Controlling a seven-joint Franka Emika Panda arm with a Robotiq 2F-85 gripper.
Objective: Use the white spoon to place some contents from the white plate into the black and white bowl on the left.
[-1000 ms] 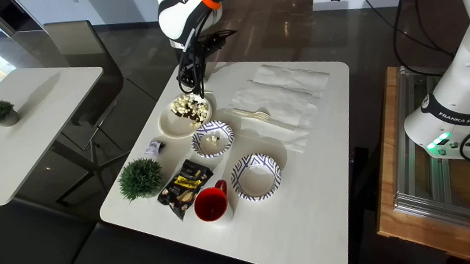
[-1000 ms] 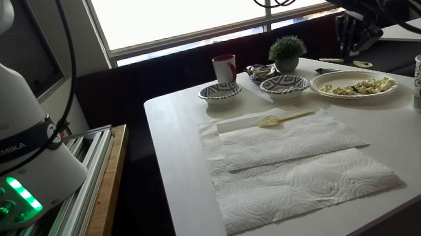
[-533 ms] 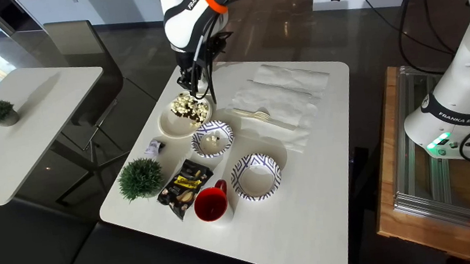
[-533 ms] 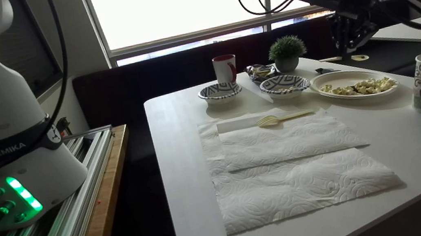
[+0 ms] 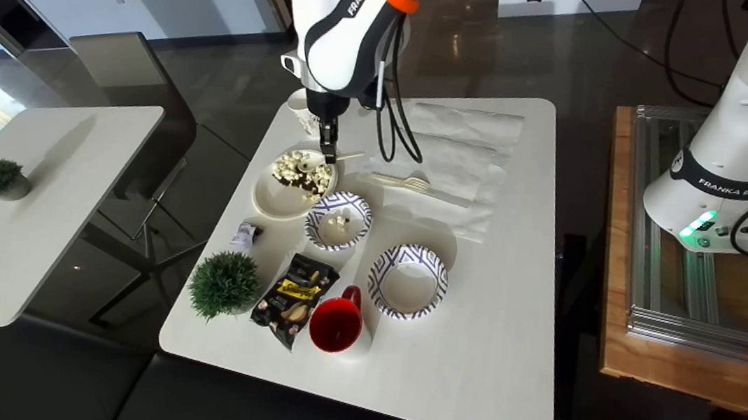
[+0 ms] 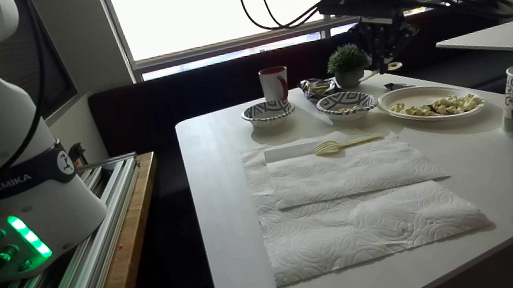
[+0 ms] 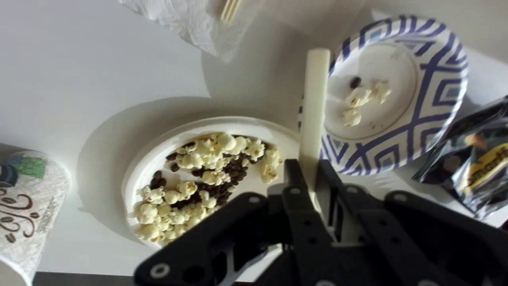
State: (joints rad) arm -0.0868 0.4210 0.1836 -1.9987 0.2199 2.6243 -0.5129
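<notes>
Spoon [image 7: 314, 107] partly hidden by fingers [image 7: 294, 176], paper cup [image 7: 33, 202] cropped

A bright window [image 6: 222, 5] stands above a dark bench [image 6: 208, 88]. In an exterior view, a chair [image 5: 139, 99] stands on glossy dark floor [image 5: 456, 63], a pale wall [image 5: 203, 7] behind.

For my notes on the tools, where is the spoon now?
In the wrist view, the spoon is clamped in the gripper, right of centre; its handle partly hides the bowl at right, with the plate at left.
</notes>
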